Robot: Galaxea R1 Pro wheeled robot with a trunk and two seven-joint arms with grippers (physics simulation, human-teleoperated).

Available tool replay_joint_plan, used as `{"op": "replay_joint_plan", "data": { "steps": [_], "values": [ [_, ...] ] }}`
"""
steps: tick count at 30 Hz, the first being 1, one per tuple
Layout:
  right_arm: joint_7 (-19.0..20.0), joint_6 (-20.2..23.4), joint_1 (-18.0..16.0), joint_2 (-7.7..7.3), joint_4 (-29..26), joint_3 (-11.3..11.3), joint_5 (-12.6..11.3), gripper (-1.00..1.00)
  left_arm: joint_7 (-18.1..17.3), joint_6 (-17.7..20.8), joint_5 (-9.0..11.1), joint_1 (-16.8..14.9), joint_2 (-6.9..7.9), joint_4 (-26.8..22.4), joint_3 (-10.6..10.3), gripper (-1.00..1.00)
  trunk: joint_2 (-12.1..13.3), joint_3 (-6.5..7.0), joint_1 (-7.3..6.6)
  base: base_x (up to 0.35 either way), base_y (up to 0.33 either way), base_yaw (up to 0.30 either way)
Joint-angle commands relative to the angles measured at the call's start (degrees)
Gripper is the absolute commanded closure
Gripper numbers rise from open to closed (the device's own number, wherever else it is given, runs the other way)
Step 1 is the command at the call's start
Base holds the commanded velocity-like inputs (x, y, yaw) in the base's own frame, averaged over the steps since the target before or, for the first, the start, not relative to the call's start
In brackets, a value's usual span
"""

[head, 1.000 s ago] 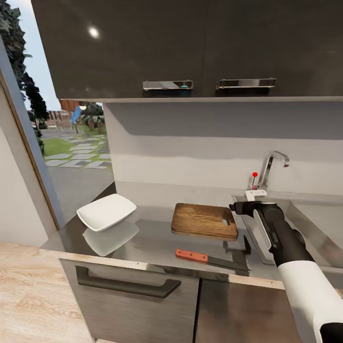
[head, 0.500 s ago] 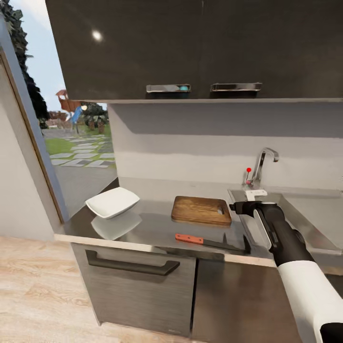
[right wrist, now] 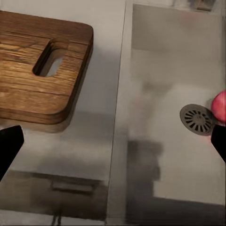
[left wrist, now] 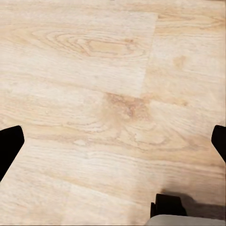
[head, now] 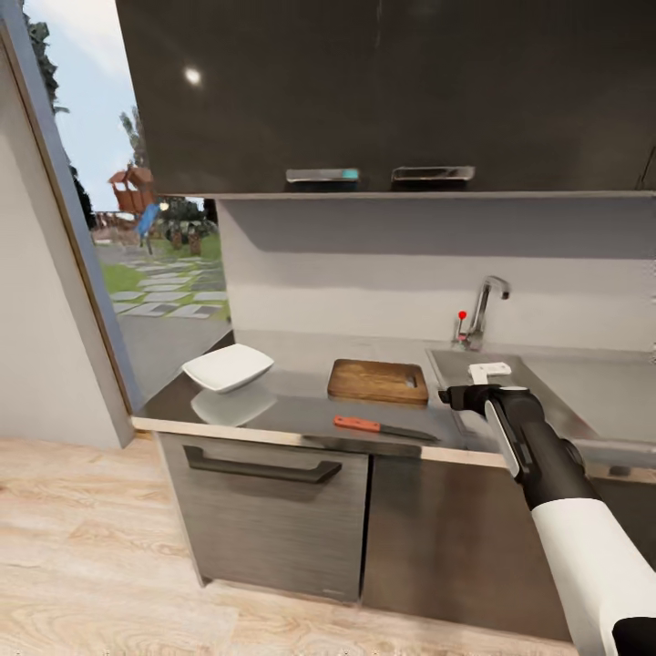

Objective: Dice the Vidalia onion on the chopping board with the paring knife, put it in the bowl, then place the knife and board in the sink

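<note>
Onion (right wrist: pixel 219 106): a smooth pinkish-red round shape at the picture's edge in the right wrist view, lying in the sink just beside the round dark drain (right wrist: pixel 198 119).
Sink (head: pixel 547 396): rectangular grey steel basin, angular chrome tap (head: pixel 480 307) with a red knob behind it.
Chopping board (head: pixel 378 381): dark brown grained wood, rounded corners, slot hole at the sink end, flat on the countertop (head: pixel 301 410).
Paring knife (head: pixel 383 426): orange-red handle, dark blade, near the counter's front edge.
Bowl (head: pixel 228 367): white, shallow, squarish.
Right gripper (right wrist: pixel 113 146): fingers spread wide, holding nothing, above the basin's near rim between board and onion.
Left gripper (left wrist: pixel 113 141): fingers wide apart over pale wood-grain floor (left wrist: pixel 94 84).
</note>
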Motion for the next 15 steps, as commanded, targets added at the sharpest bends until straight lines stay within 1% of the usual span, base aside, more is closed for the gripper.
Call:
{"op": "replay_joint_plan", "data": {
  "steps": [1,14,15],
  "values": [
    [0.2,0.3,0.0,-0.04,-0.1,0.1,0.1,-1.0,0.2,-0.2,0.3,0.0,0.0,0.0,-0.3,-1.0,0.0,-0.06,-0.03,-0.295,0.0,0.0],
    [0.0,0.1,0.0,0.04,0.0,0.2,0.1,-1.0,0.2,-0.2,0.3,0.0,-0.02,0.0,-0.3,-1.0,0.0,-0.06,-0.03,-0.318,0.001,0.0],
    [0.0,0.0,0.0,0.05,0.0,0.1,0.1,-1.0,0.2,-0.2,0.3,0.0,-0.02,0.0,-0.3,-1.0,0.0,-0.06,-0.03,-0.269,0.115,0.0]
  ]
}}
